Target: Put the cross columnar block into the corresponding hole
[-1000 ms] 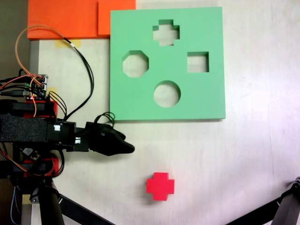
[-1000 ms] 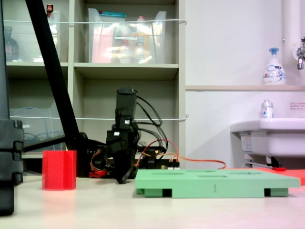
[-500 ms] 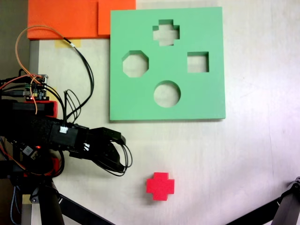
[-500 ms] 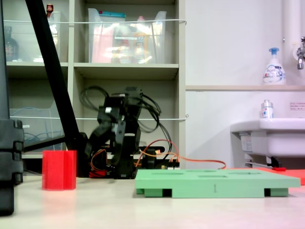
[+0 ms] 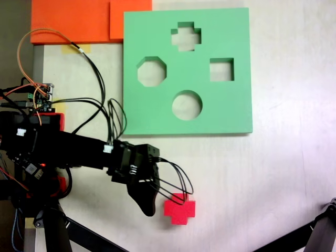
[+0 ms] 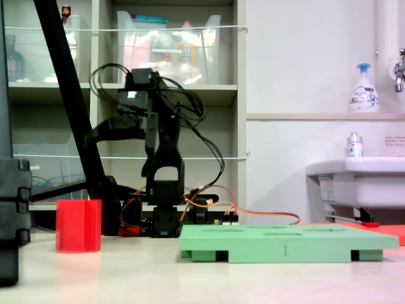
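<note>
Foam block, red and plus-shaped, lies well apart from the green foam board with its plus-shaped cutout. Black gripper just left of the block; jaw state unclear.

The cross columnar block is seen upright on the table, left of the green board; the arm is raised behind them.
</note>
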Robot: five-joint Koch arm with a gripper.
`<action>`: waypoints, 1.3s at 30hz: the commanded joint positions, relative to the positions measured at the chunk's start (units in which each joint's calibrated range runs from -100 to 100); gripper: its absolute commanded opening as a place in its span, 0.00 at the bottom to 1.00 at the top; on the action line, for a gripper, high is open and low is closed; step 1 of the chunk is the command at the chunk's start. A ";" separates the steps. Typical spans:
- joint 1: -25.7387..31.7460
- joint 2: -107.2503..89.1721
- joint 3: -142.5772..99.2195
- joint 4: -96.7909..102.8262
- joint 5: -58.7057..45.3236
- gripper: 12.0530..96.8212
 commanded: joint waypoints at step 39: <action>-4.25 54.28 20.05 -4.01 -3.03 0.48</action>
